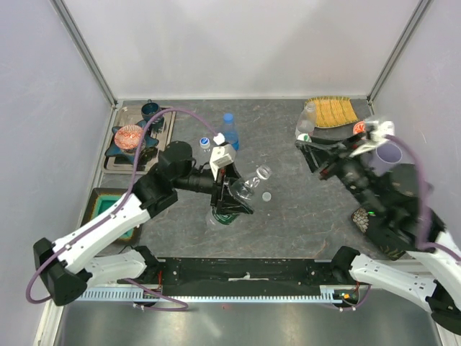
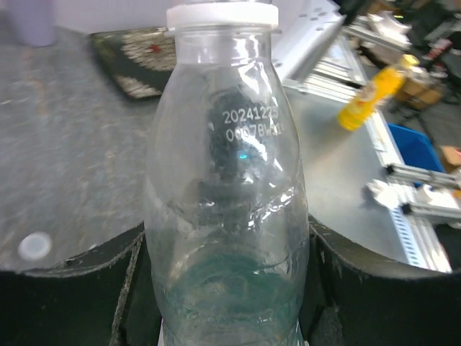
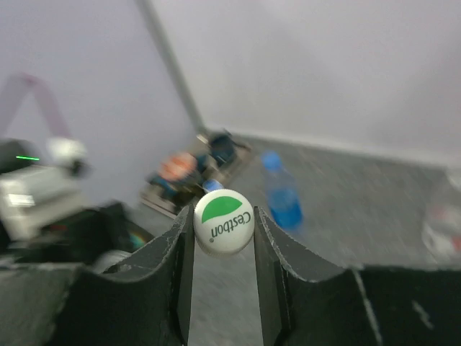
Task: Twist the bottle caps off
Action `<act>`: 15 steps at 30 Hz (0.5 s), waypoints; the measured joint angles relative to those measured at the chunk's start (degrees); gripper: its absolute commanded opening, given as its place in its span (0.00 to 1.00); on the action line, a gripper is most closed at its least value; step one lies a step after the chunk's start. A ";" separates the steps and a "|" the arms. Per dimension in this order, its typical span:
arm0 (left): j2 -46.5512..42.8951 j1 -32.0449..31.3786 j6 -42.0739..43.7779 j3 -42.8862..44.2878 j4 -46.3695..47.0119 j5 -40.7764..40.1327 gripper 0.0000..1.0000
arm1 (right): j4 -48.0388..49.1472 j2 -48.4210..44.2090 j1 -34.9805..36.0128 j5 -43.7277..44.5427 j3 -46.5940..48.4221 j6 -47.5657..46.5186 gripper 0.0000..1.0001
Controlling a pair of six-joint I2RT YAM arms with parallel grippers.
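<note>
While the left gripper [image 1: 232, 205] clamped the plain clear bottle [image 1: 249, 186] mid-table, neck tilted toward 2 o'clock, we noted the right gripper [image 3: 223, 225] pinching a white, green-marked cap [image 3: 223, 219]; the blue-labelled bottle [image 1: 230, 132] stood at its 12 o'clock.

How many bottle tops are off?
2: a green-and-white cap in the right gripper, a pale cap on the table near the clear bottle. More may be hidden.
</note>
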 measured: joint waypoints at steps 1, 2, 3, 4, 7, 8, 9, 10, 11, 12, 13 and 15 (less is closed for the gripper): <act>-1.20 0.00 0.37 -0.70 -0.50 -2.19 0.29 | -0.98 0.63 0.00 3.69 -1.95 0.98 0.00; -2.82 0.00 0.79 -1.75 -0.98 -5.38 0.29 | -2.01 1.42 -0.04 6.91 -4.35 2.05 0.00; -4.76 0.02 1.09 -2.89 -1.40 -8.46 0.29 | -3.02 2.25 -0.07 8.98 -6.49 3.15 0.00; -6.58 0.00 1.33 -3.74 -1.79 -11.02 0.29 | -3.93 3.48 -0.15 10.78 -9.49 4.70 0.00; -12.22 0.02 2.01 -5.70 -2.51 -18.16 0.29 | -6.75 8.61 -0.79 13.20 -17.77 9.66 0.00; -13.73 0.02 2.10 -6.21 -2.47 -19.91 0.29 | -7.30 11.23 -1.27 13.25 -20.90 11.43 0.00; -15.06 0.04 2.19 -6.60 -2.51 -21.35 0.29 | -7.72 13.22 -1.86 13.05 -23.30 12.79 0.00; -15.91 0.04 2.25 -6.88 -2.51 -22.43 0.29 | -8.13 14.69 -2.36 12.94 -25.07 13.77 0.00; -17.03 0.04 2.32 -7.32 -2.51 -23.91 0.29 | -8.00 16.02 -3.10 12.85 -27.23 14.97 0.00; -17.20 0.04 2.34 -7.43 -2.56 -24.22 0.29 | -8.07 17.09 -3.87 12.74 -29.07 16.09 0.00; -17.68 0.04 2.38 -7.74 -2.54 -25.03 0.29 | -7.98 17.88 -4.48 12.72 -30.27 16.81 0.00; -18.18 0.04 2.47 -8.52 -2.62 -26.36 0.30 | -7.19 19.69 -5.97 12.63 -32.35 18.43 0.00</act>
